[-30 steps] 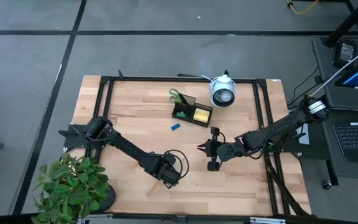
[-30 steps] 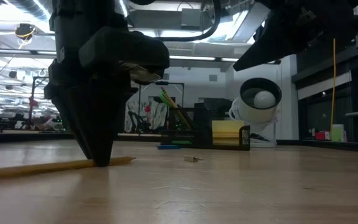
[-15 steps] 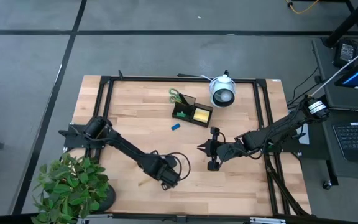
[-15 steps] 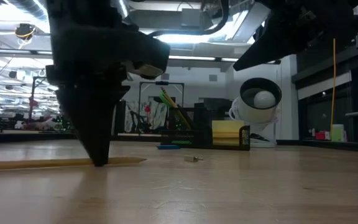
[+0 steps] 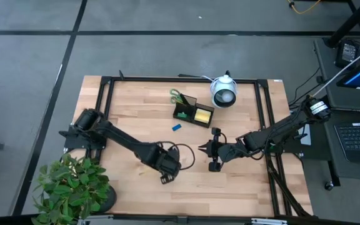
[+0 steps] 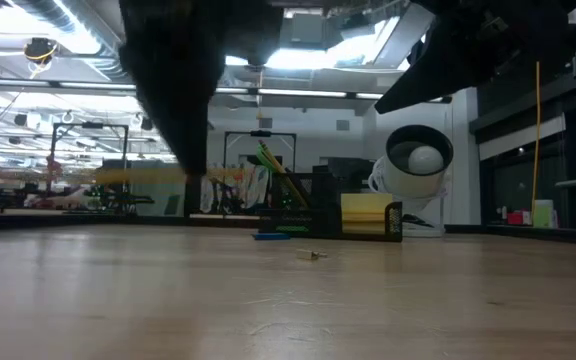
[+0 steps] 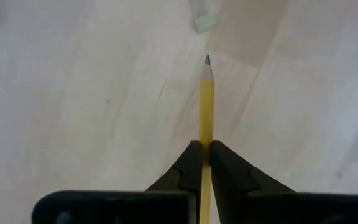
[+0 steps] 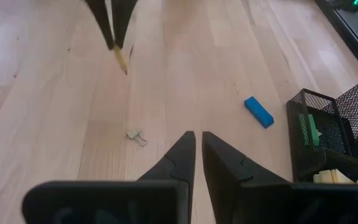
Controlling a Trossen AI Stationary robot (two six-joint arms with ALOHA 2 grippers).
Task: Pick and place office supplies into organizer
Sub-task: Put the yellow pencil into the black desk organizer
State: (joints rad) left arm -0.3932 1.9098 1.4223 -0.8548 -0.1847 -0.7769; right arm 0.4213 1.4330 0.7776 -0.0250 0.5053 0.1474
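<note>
Left tool sits over the front-middle of the desk, fingers pinching a yellow pencil. In the left wrist view the pencil runs straight out between the pressed fingertips, graphite tip forward, bare wood below it. In the low view the pencil is a blurred yellow bar held level, clear above the desk surface, with the left arm a dark shape coming down from above.

Right tool is near the desk's centre-right, fingers nearly pressed together with only a thin gap, nothing between them. Right wrist view shows its fingertips over bare wood, a small binder clip just ahead, a blue piece beyond to the side.

Organizer, black mesh, stands toward the back-middle of the desk. Yellow sticky pad lies in its lower compartment, green scissors stick out of the back section. Blue piece lies on the desk just in front of the organizer. White round device stands just beside the organizer, at the back edge. Potted plant at the front-left corner.
</note>
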